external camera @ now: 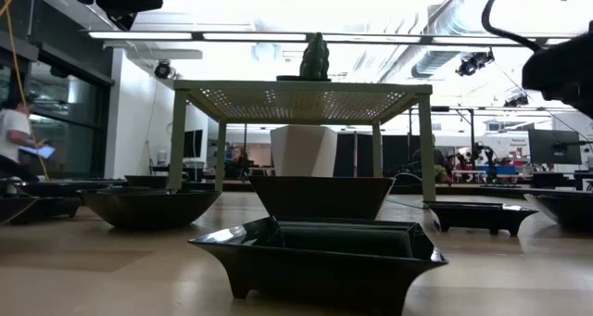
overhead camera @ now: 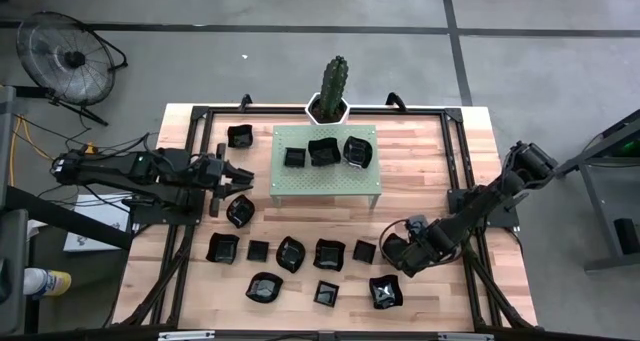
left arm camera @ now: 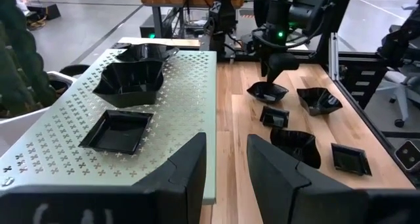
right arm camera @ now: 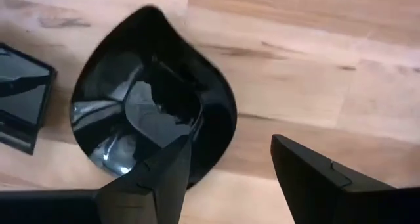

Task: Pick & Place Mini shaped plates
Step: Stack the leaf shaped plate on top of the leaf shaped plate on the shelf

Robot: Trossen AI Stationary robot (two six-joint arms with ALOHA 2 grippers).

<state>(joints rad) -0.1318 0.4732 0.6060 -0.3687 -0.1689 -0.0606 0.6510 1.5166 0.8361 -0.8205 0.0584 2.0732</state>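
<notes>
Three mini shaped plates (overhead camera: 325, 151) already sit on the pale green perforated stand (overhead camera: 290, 180), while roughly a dozen more lie on the wooden table (overhead camera: 420, 151), most in loose rows at the stand's six o'clock. By my reading the task is about a fifth done (if the stand is indeed the goal).

The teardrop-shaped plate (right arm camera: 154, 96) under the right arm looks like the next pick. It lies at four o'clock from the stand, near the table's right side. The right gripper (right arm camera: 230, 168) hovers over it with fingers spread, one finger above the dish's rim and the other over bare wood; it holds nothing.

The left gripper (left arm camera: 226, 158) waits at nine o'clock from the stand, just beside its edge, fingers parted and empty, a round plate (overhead camera: 240, 211) close below it.

A potted cactus (overhead camera: 331, 86) stands at the stand's twelve o'clock. No brand, label or legible writing shows on the plates.
</notes>
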